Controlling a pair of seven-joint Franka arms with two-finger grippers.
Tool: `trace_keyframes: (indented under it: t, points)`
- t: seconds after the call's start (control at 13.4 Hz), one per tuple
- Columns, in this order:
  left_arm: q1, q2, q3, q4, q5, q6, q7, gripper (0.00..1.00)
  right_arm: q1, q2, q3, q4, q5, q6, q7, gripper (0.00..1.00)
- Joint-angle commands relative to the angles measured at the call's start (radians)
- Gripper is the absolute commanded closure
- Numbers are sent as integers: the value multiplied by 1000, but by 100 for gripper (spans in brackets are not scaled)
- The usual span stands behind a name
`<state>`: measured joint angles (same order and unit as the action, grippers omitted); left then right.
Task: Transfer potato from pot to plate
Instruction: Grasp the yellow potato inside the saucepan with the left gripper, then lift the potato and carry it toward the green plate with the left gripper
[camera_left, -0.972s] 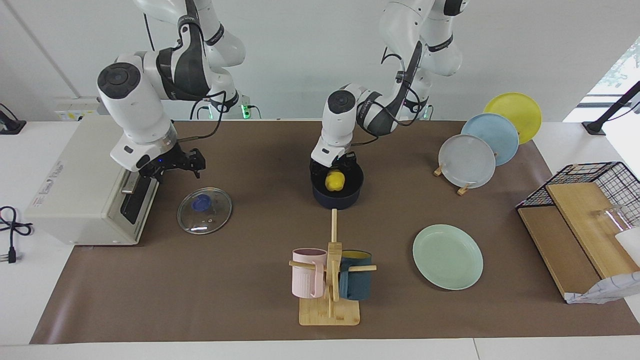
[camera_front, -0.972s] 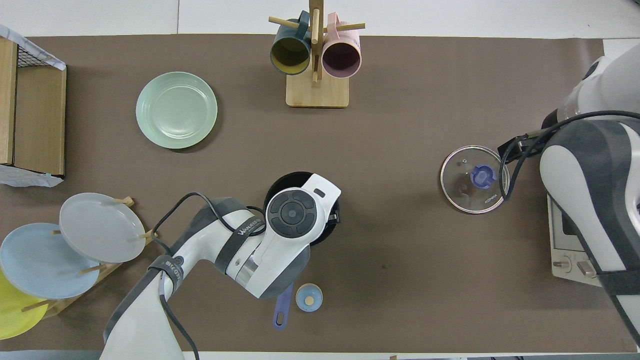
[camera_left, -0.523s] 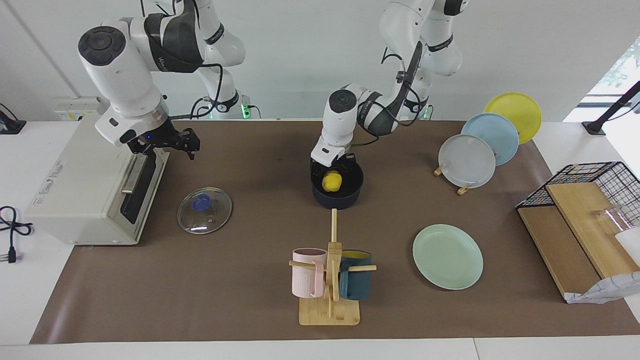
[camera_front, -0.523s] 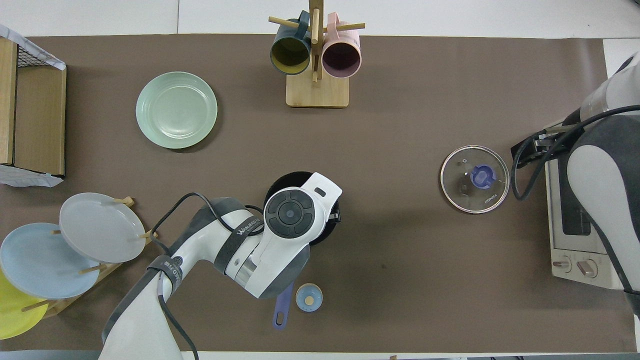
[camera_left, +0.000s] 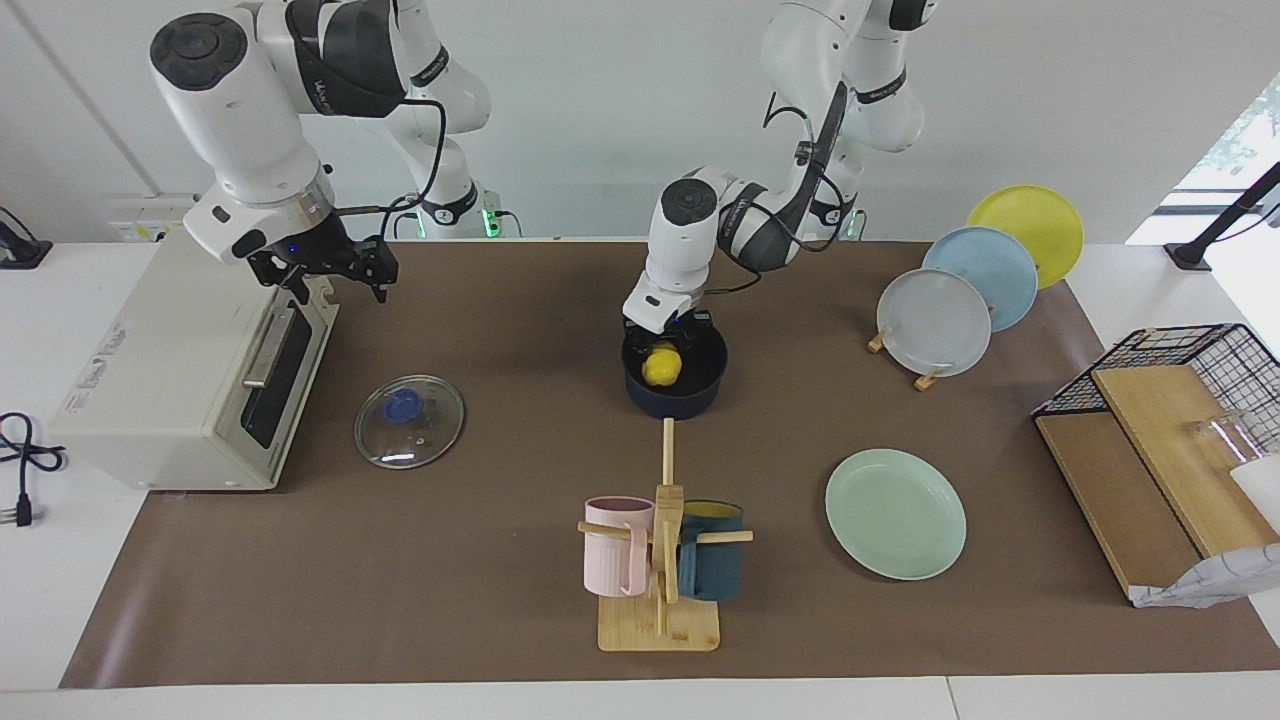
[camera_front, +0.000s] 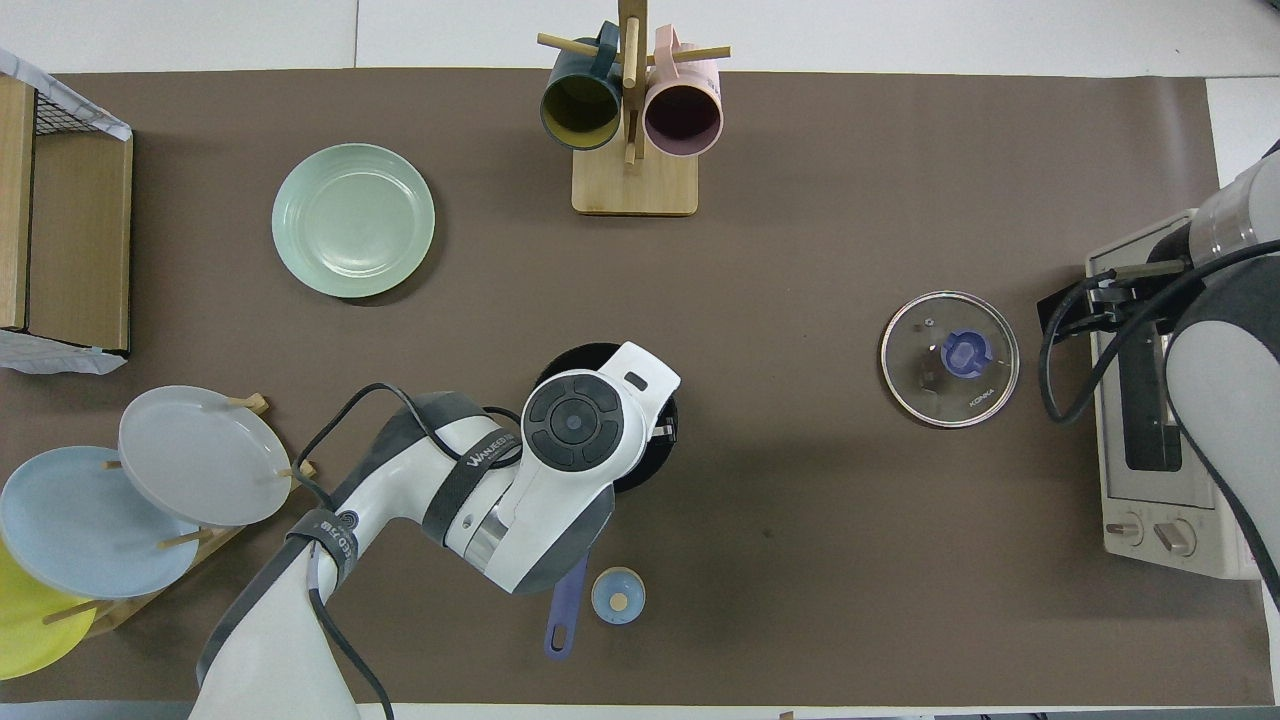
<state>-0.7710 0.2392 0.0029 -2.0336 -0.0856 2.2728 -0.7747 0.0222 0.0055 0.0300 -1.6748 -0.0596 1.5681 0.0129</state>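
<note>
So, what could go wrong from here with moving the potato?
The left gripper sits at the pot rim over the potato; the lumpy potato may slip as it lifts. A finger could catch the rim and tip the pot. The path to the plate passes near the mug rack.

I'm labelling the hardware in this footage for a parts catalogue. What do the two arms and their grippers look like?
Both arms have glossy white rounded shells with dark grey bands at the joints and black cables looped alongside. Each wrist ends in a round dark grey cap. The left arm's forearm carries small white lettering on a grey band. The left gripper and right gripper are black, under white mounts.
</note>
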Motion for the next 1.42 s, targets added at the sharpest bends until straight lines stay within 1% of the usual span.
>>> trace_keyframes:
  t: [0.0,0.15,0.22,0.37,0.52,0.6,0.75,0.82,0.97,1.2,1.35]
  points:
    - [47,-43,5,22,-19,-103,61,100,-8,-68,-2,-100,15,41,9,0]
    - [82,-69,2,42,-26,-163,89,100,-4,-71,-9,-109,12,62,10,0]
    - [82,-73,2,62,-38,-189,91,100,-1,-71,-9,-109,1,99,12,0]
    - [110,-78,2,120,-66,-271,103,100,-7,-65,-9,-106,1,99,12,0]
    - [134,-93,3,208,-101,-398,120,100,-10,-56,-9,-97,-2,95,12,0]
    - [160,-93,3,267,-115,-468,143,100,-10,-24,-10,-56,-12,67,10,0]
    - [252,-83,3,385,-137,-577,214,100,-10,-27,-15,-51,-6,43,12,0]
    - [298,-71,5,430,-140,-605,254,100,-10,-35,-13,-54,-3,35,15,0]
    - [407,-26,3,496,-135,-621,354,100,-13,-41,-13,-59,-2,35,13,0]
    - [548,3,9,515,-131,-578,544,100,-28,-41,-13,-62,0,36,13,0]
    - [594,72,11,529,-117,-512,626,100,-28,-42,-13,-62,0,38,13,0]
